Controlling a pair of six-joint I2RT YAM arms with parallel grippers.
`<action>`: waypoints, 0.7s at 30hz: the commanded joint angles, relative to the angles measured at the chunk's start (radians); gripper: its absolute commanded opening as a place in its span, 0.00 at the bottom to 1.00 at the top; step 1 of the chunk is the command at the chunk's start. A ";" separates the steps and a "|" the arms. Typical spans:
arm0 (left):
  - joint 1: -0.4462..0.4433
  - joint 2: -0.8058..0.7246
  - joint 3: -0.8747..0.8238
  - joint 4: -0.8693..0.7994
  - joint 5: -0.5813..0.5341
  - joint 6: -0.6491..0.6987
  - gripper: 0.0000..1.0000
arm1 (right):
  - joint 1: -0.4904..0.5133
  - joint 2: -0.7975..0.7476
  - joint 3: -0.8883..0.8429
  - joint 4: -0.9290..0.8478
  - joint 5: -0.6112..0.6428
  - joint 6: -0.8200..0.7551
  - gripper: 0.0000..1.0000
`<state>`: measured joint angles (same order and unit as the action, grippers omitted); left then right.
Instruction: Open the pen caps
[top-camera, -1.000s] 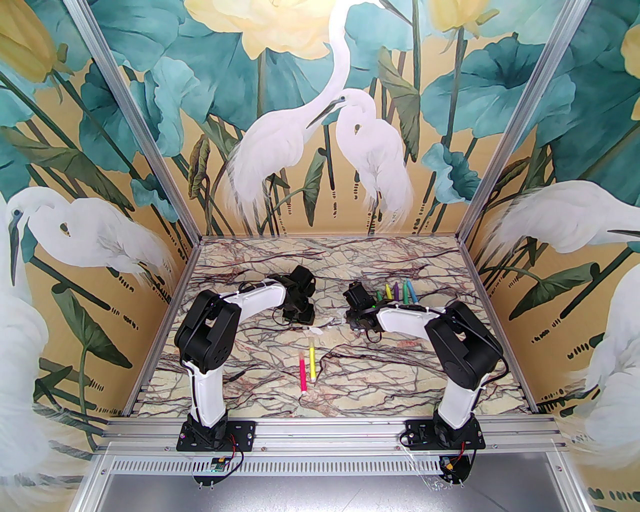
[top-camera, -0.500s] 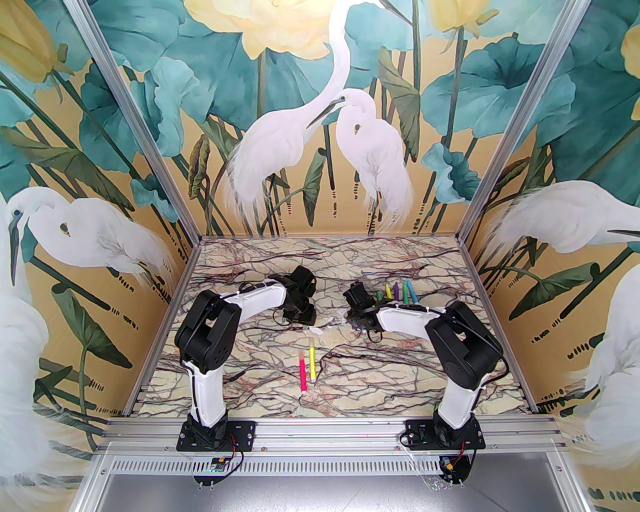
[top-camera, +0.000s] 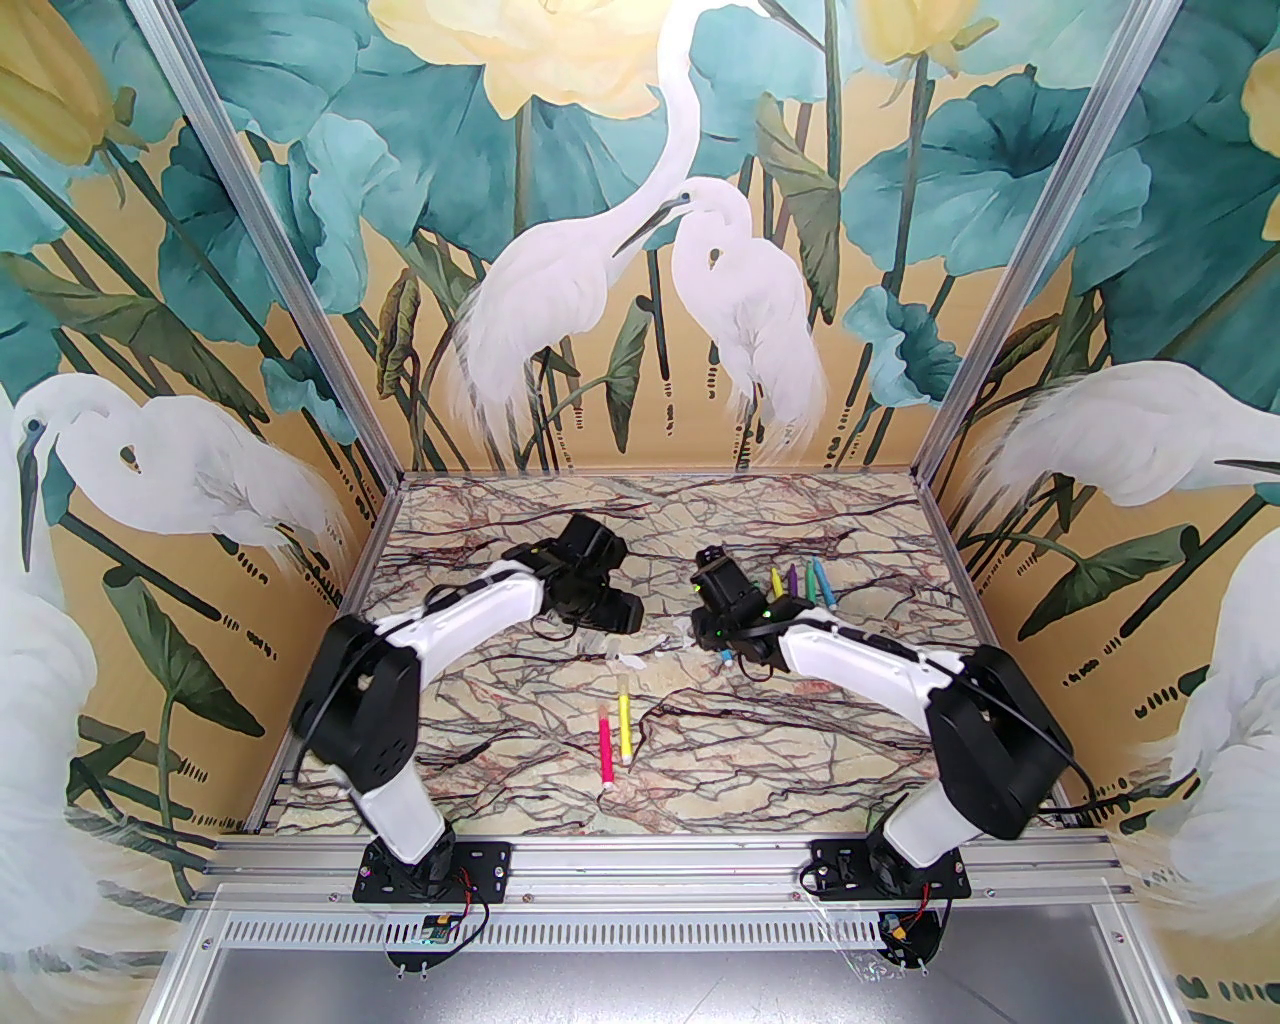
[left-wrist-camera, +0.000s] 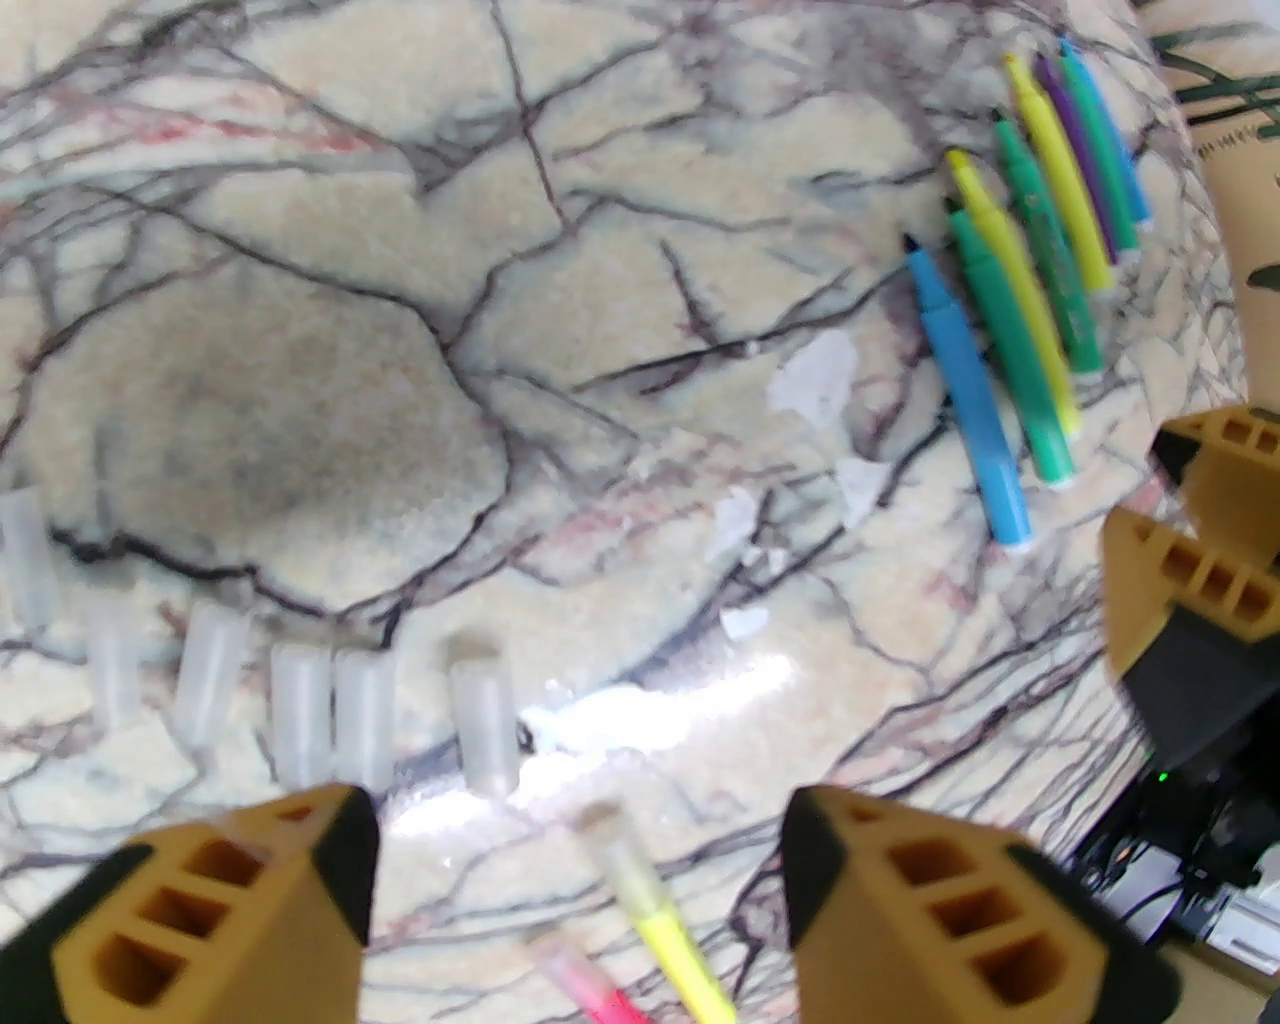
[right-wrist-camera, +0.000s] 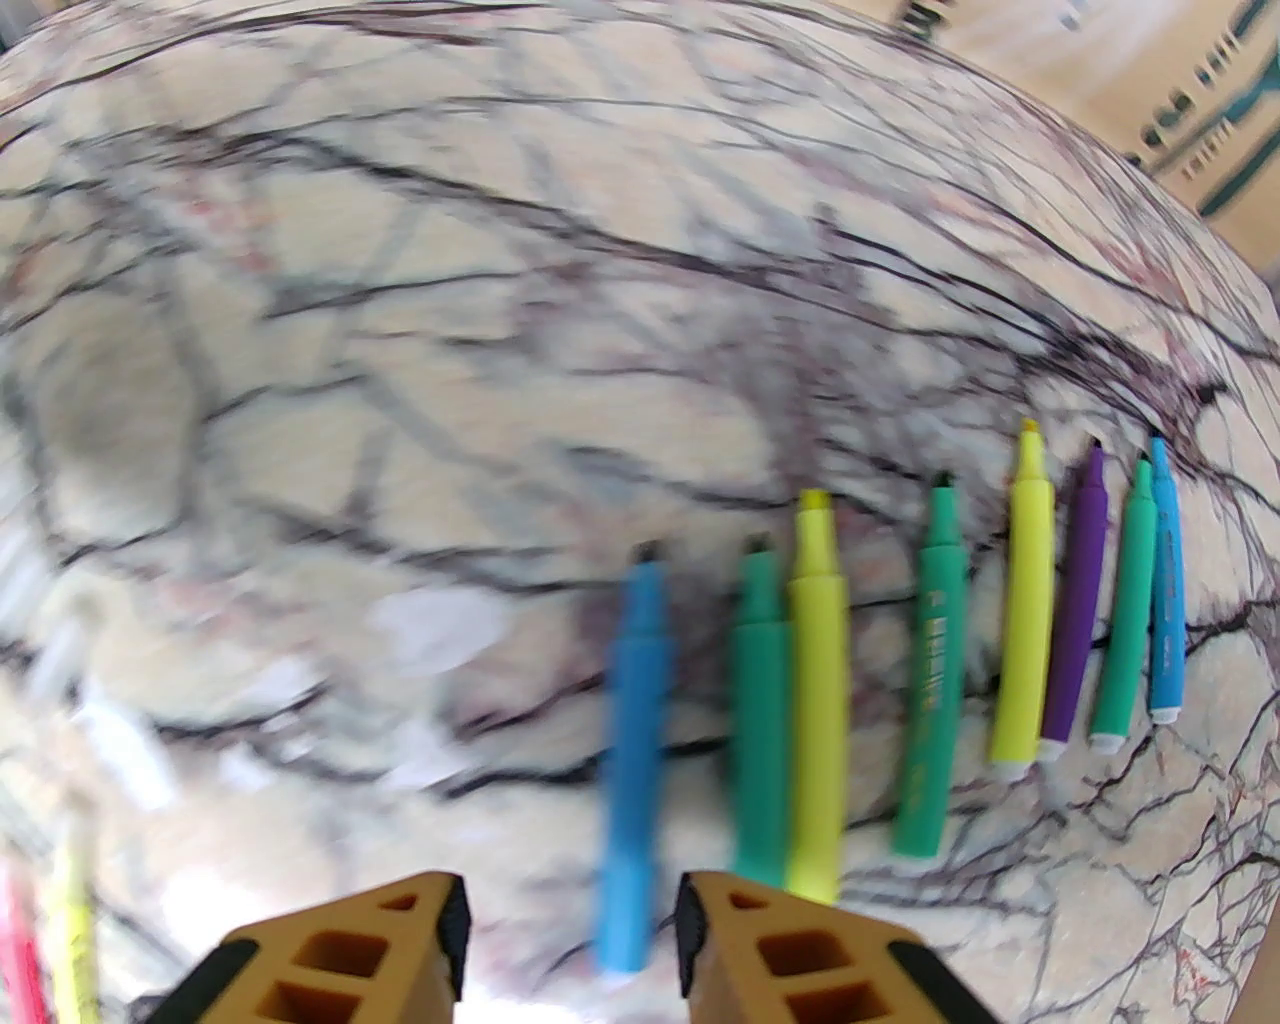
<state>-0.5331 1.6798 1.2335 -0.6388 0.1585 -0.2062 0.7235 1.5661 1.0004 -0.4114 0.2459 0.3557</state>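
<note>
Several clear pen caps (left-wrist-camera: 300, 712) lie loose in a row on the marble, just beyond my left gripper (left-wrist-camera: 578, 835), which hangs open and empty above them. A yellow pen (left-wrist-camera: 668, 935) and a pink pen (left-wrist-camera: 590, 990) lie near it; the yellow one wears its cap (left-wrist-camera: 612, 845). My right gripper (right-wrist-camera: 568, 905) is open over the near end of a bare-tipped blue pen (right-wrist-camera: 632, 760) lying on the table. From above, the left gripper (top-camera: 608, 612) and right gripper (top-camera: 722, 640) face each other mid-table.
A row of uncapped pens (right-wrist-camera: 1025, 620) in green, yellow, purple and blue lies right of the blue one, at the table's back right (top-camera: 800, 580). Pale scraps (left-wrist-camera: 815, 378) dot the marble. The yellow pen (top-camera: 624, 726) and pink pen (top-camera: 605, 748) lie at centre front.
Both grippers have opened, the left one wide. Both arms have swung their elbows outward and down, and the blue pen now lies free under the right gripper.
</note>
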 joint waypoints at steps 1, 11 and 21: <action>0.053 -0.071 -0.074 0.085 -0.035 -0.015 0.77 | 0.059 -0.036 0.025 -0.066 -0.035 0.046 0.44; 0.170 -0.281 -0.348 0.273 -0.094 -0.054 0.91 | 0.296 0.048 0.060 -0.131 -0.062 0.305 0.46; 0.224 -0.350 -0.468 0.357 -0.140 -0.070 0.93 | 0.397 0.240 0.198 -0.220 -0.087 0.372 0.45</action>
<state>-0.3161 1.3582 0.7887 -0.3325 0.0544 -0.2657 1.1194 1.7763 1.1503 -0.5819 0.1745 0.6834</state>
